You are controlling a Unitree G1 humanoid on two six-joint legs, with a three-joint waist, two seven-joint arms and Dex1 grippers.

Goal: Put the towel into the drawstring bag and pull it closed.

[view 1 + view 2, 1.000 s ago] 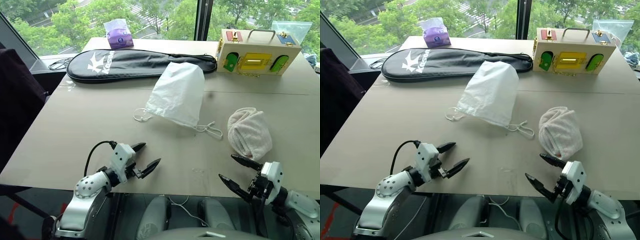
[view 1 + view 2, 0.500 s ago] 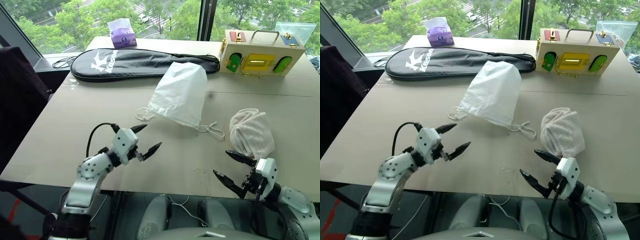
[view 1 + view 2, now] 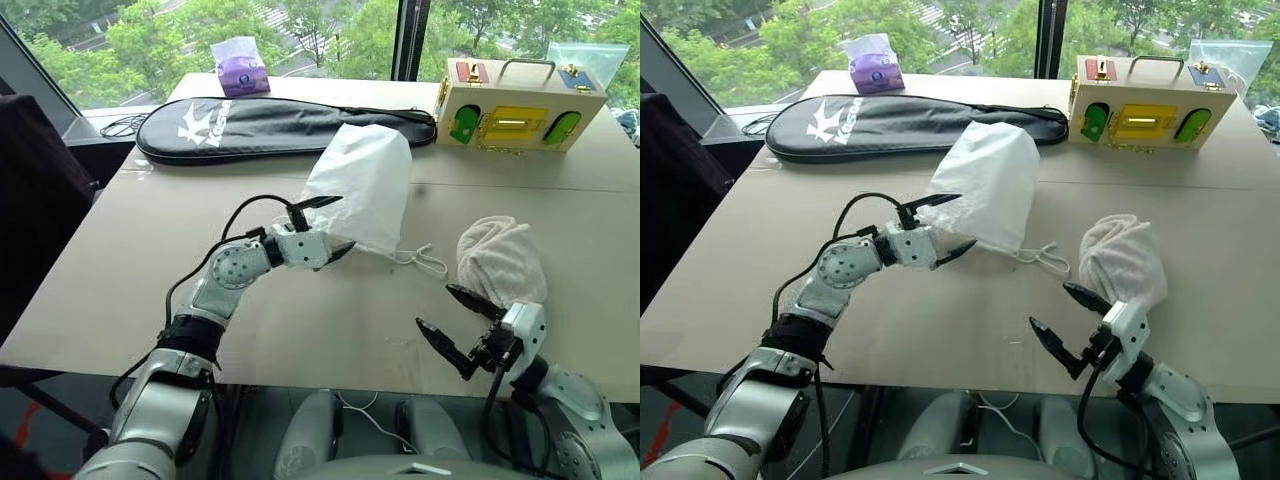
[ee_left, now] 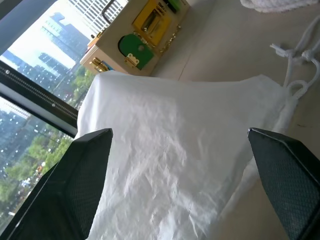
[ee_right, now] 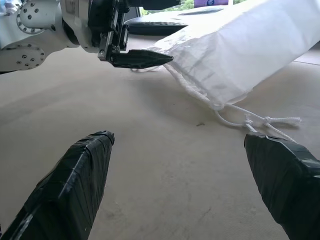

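From the head views, the drawstring bag (image 3: 358, 185) is seen lying flat in the middle of the table (image 3: 120, 270). Its closed end points to 12 o'clock and its mouth, with the cord loops (image 3: 420, 258), points to about 5 o'clock. The towel (image 3: 500, 262) is seen as a soft round bundle at 3 o'clock from the bag, well apart from it. The left gripper (image 3: 325, 228) is held at the bag's mouth edge, at about 7 o'clock of the bag, with its two fingers spread wide and nothing held. The right gripper (image 3: 460, 322) is held just at 6 o'clock of the towel, also spread wide and holding nothing. A black racket case (image 3: 270, 122) and a wooden box (image 3: 515, 105) are seen at the far side, at 12 o'clock.

In the left wrist view, the bag's thin, crinkly cloth is seen between the two spread fingers (image 4: 75, 175). It is judged to be very light and floppy, and a bit slippery. It is best pinched by one layer at the mouth hem, near the cord.

In the right wrist view, the bag and its knotted cord (image 5: 260, 122) are seen ahead, with the left gripper's lower fingertip beside the mouth. The towel is judged to be soft and squashy, so it can be squeezed around its middle.
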